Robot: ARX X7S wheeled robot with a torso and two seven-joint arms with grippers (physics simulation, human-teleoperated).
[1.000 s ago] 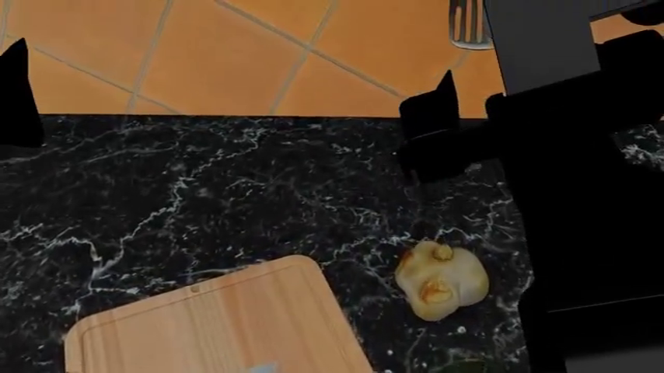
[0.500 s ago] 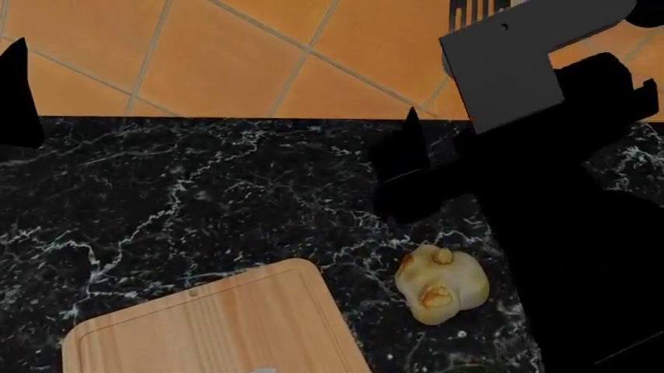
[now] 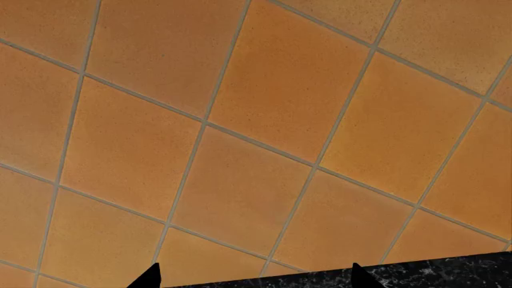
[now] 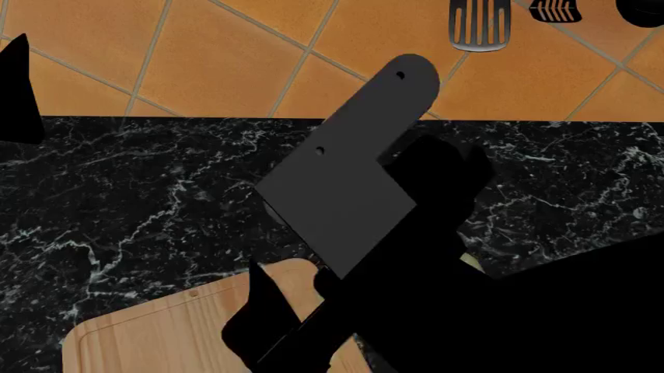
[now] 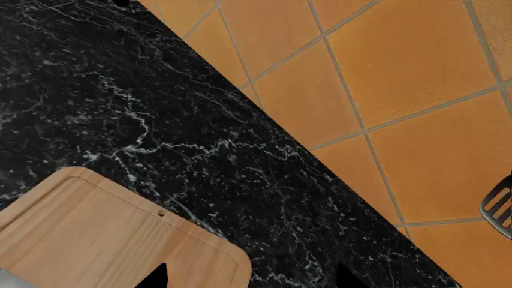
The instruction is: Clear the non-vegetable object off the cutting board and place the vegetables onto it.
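A black marble countertop (image 4: 135,202) with white veining fills the near part of the scene. Behind it, at the far side, rises a wall of orange tiles (image 4: 218,54) set diagonally with pale grout. A dark slotted spatula (image 4: 480,25) hangs on the wall, far right.

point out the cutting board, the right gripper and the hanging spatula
cutting board (image 5: 96,234), right wrist view, bare wood inside the groove
right gripper (image 4: 280,299), head view, midway between its fingertips
spatula (image 4: 480,27), head view, slotted blade
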